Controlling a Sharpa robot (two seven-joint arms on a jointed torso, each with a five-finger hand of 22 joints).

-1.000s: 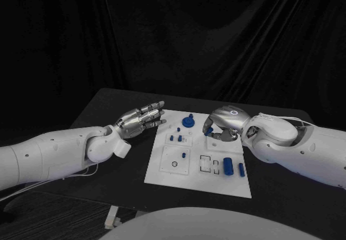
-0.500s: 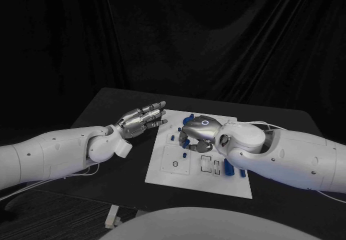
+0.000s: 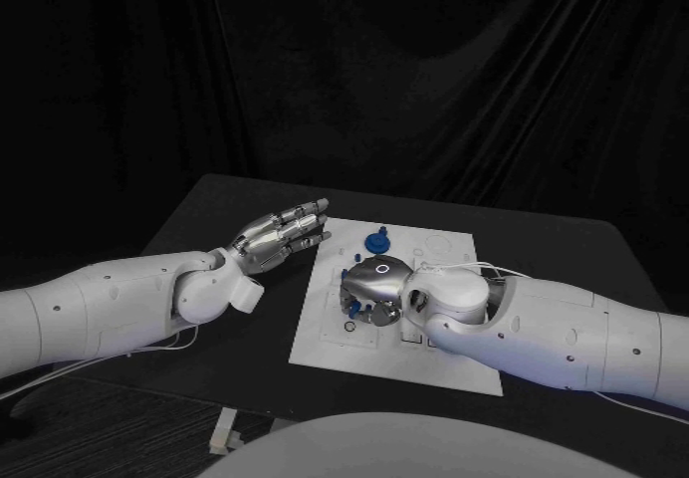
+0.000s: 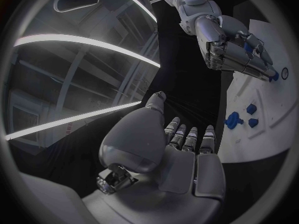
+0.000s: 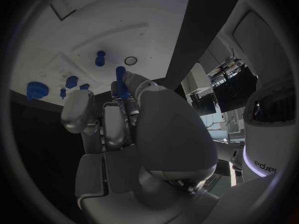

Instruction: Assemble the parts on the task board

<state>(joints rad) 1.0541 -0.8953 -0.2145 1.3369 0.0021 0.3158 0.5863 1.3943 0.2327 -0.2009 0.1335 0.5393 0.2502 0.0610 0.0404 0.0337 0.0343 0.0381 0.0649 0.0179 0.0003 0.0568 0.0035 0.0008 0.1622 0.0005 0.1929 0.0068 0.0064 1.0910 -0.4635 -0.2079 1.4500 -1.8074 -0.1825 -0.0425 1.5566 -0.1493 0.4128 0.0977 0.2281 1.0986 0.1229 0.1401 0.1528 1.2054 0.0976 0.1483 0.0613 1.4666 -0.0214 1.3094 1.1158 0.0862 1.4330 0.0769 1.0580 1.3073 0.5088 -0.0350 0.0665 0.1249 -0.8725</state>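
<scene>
right hand [image 3: 376, 289] pinches blue peg [image 5: 120, 79], long axis pointing down at the task board [image 3: 445, 368], ring hole [image 5: 130, 60] just beyond | left hand [image 3: 277, 237] empty, fingers apart, off-board over bench [image 3: 201, 214]

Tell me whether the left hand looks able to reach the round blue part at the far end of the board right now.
Probably yes. The left hand hovers open beside the task board, and the round blue part stands uncovered at the far end. The right hand works nearer the middle, leaving that path free.
</scene>
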